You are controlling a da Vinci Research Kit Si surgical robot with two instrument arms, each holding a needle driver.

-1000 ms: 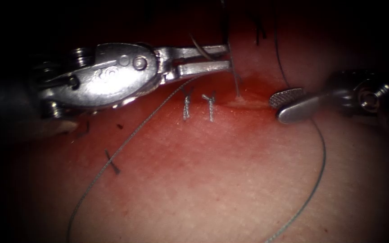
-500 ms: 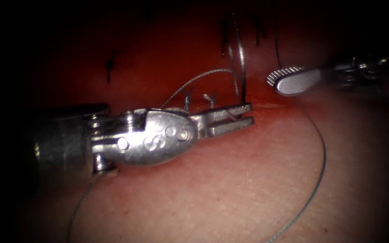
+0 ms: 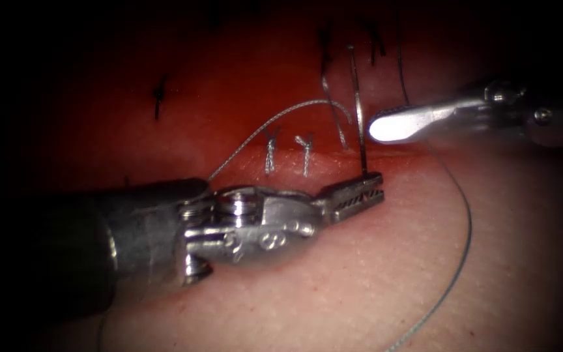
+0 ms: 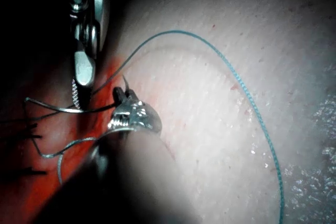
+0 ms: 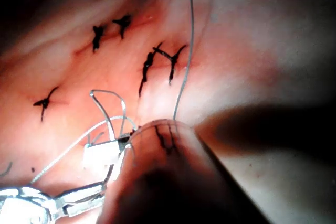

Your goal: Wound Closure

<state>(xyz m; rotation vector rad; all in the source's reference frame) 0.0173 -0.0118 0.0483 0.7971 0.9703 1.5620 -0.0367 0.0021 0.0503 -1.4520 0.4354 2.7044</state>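
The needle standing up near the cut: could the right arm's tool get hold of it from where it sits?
Probably yes. The needle stands upright in the left tool, and the right tool hangs just right of it with nothing between.

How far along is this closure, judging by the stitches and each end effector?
Done: two knotted stitches cross the cut. In hand: the left end effector is shut on the needle near one end; I cannot tell whether its other end is in the tissue. The right end effector seems empty. Left: the cut right of those stitches has no knot yet; thread trails loose.
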